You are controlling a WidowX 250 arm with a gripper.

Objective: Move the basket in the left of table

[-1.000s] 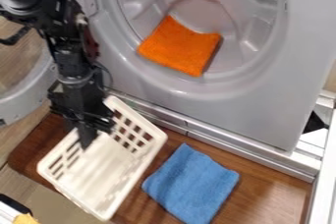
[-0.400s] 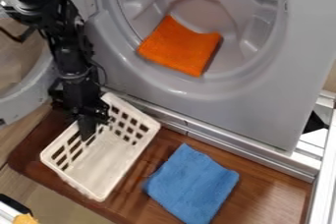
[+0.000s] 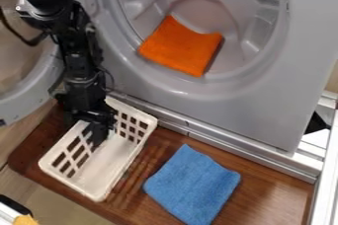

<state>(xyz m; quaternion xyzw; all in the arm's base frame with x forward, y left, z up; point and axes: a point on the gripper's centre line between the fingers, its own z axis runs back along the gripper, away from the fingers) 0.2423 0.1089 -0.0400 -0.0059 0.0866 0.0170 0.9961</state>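
Basket (image 3: 99,170) shifted, blue cloth (image 3: 192,184) beside, metal rail (image 3: 231,146) behind, orange cloth (image 3: 180,46) beyond

No writing, number or sign can be read.

On the table (image 3: 274,189), the basket (image 3: 104,165) lies left of a cloth (image 3: 191,185).

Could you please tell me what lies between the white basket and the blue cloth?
In the camera view, brown wooden surface lies between the basket and the cloth.
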